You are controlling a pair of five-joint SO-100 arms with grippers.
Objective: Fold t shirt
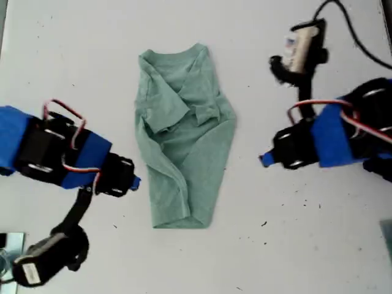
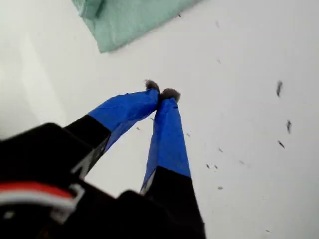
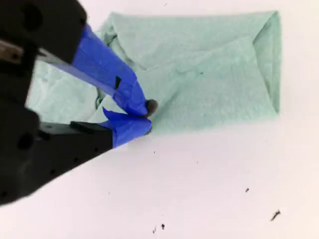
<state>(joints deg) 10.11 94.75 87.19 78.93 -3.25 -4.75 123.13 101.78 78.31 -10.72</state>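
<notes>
Exterior view: t shirt (image 1: 184,138) lies mid-table (image 1: 294,257), partly folded lengthwise, betw. both arms.
Feel (est.): light, soft, limp cotton; sags if lifted, not fragile.
Texture: pale sage green, wrinkled, overlapping flaps.
Hold (est.): pinch hem corners or a folded edge.
My first gripper (image 2: 160,93): jaws closed, empty; shirt corner well ahead of tips.
My second gripper (image 3: 147,115): jaws closed, tips at the shirt's edge; can't tell if pinching cloth.

White tabletop under even light

The white table (image 1: 257,257) fills the scene, matte and softly lit, with faint shadows. Small dark specks (image 1: 264,224) dot it, and a black cable (image 1: 358,33) hangs above it well apart from the specks.
</notes>
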